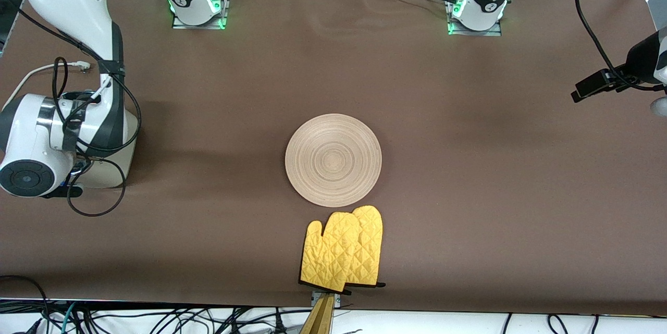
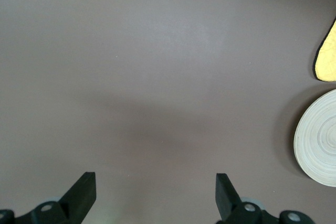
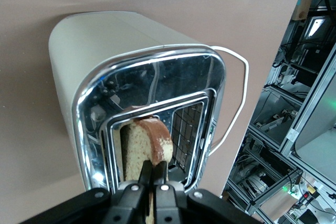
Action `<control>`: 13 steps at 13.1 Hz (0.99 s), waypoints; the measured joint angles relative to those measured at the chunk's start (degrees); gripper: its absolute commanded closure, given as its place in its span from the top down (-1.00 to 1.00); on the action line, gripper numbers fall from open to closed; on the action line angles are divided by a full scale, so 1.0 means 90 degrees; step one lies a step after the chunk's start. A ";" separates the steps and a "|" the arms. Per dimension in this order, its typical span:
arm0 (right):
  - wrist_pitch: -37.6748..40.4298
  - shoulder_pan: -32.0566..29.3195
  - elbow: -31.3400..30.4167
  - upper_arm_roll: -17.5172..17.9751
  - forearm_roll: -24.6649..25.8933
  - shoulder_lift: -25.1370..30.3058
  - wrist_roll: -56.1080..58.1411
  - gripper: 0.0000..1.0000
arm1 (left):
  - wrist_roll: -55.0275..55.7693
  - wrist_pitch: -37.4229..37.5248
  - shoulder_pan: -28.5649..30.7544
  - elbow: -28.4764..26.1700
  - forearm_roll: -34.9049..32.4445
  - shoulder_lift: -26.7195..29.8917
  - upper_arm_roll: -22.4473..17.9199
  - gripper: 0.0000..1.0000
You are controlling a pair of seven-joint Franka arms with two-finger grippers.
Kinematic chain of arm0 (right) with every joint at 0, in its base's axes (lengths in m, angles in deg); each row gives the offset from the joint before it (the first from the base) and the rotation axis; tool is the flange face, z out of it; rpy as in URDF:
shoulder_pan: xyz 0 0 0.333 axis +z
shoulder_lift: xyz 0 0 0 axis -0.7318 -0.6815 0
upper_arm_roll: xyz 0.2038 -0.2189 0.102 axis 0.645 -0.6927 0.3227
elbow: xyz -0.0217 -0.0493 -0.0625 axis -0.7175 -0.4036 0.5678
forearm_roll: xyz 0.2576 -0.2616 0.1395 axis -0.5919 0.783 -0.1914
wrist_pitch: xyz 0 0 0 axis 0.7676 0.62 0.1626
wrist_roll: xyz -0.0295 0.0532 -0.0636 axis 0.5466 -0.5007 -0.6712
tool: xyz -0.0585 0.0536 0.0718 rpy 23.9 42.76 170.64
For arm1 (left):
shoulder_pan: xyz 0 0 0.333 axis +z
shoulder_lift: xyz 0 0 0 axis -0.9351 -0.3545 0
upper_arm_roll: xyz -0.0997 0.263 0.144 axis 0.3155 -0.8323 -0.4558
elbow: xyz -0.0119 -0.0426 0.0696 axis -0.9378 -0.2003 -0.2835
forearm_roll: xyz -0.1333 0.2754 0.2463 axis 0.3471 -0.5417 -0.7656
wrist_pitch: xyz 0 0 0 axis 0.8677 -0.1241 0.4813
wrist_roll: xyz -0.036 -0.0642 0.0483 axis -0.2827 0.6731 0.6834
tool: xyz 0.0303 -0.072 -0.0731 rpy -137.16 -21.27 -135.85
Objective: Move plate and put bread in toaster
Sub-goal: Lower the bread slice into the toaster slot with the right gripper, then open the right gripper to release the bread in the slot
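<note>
The toaster (image 3: 100,56) is cream-white with a chrome top and stands at the right arm's end of the table. In the front view my right arm covers most of it, leaving only a cream side (image 1: 127,154). My right gripper (image 3: 156,168) is shut on the crust edge of the bread (image 3: 142,142). The slice hangs upright, partly inside one toaster slot. The round wooden plate (image 1: 333,159) lies empty at the table's middle, and its rim shows in the left wrist view (image 2: 317,140). My left gripper (image 2: 156,192) is open and empty over bare table at the left arm's end (image 1: 586,90).
A pair of yellow oven mitts (image 1: 344,250) lies just nearer the front camera than the plate, by the table's front edge; one tip shows in the left wrist view (image 2: 328,56). The toaster's white cord (image 1: 31,71) loops toward the robots' bases.
</note>
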 measured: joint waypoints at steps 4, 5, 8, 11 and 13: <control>-0.0044 -0.0001 0.0009 -0.0016 -0.0095 -0.0002 0.0003 1.00 | 0.0000 0.0000 0.0000 0.0000 0.0000 0.0000 0.0000 1.00; -0.0049 -0.0001 0.0015 -0.0020 -0.0118 0.0005 0.0014 1.00 | 0.0000 0.0000 0.0000 0.0000 0.0000 0.0000 0.0000 1.00; -0.0065 0.0002 0.0092 -0.0040 -0.0137 0.0146 0.0245 1.00 | 0.0000 0.0000 0.0000 0.0000 0.0000 0.0000 0.0000 1.00; 0.0081 0.0000 0.0102 -0.0123 -0.0139 0.0499 0.0742 1.00 | 0.0000 0.0000 0.0000 0.0001 0.0000 0.0000 0.0000 1.00; 0.0304 -0.0002 0.0104 -0.0197 -0.0147 0.0735 0.1003 1.00 | 0.0000 0.0000 0.0000 0.0001 0.0000 -0.0001 0.0000 1.00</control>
